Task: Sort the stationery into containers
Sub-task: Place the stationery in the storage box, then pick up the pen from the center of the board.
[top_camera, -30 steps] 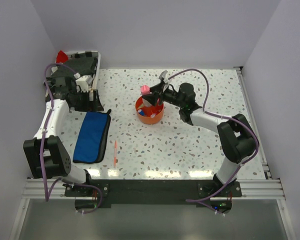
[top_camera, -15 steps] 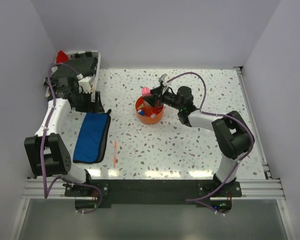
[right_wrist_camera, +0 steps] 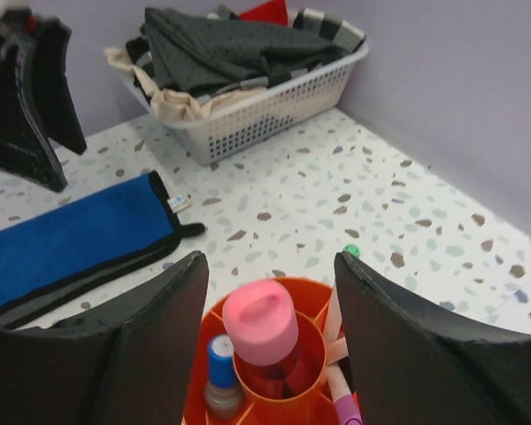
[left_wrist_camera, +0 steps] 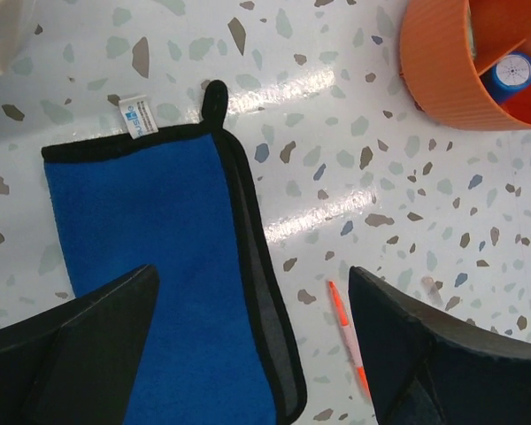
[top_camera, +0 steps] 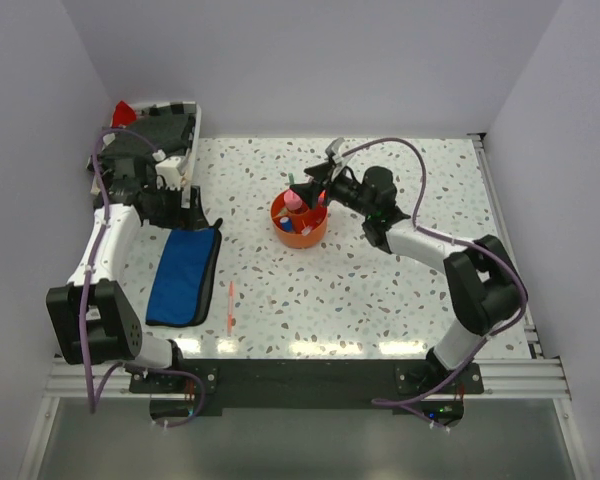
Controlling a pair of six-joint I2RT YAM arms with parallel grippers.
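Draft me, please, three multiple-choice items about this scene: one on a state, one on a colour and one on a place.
1. The right pincer is: A. shut on a marker B. open and empty C. shut on an eraser.
2. The pen lying beside the blue pouch is: A. orange B. green C. black.
3. The fat pink tube stands: A. on the pouch B. beside the pen C. in the orange organiser's central cup.
Answers: B, it gapes wide with nothing held; A, the left wrist view shows it orange; C, the right wrist view shows it upright in the inner cup.
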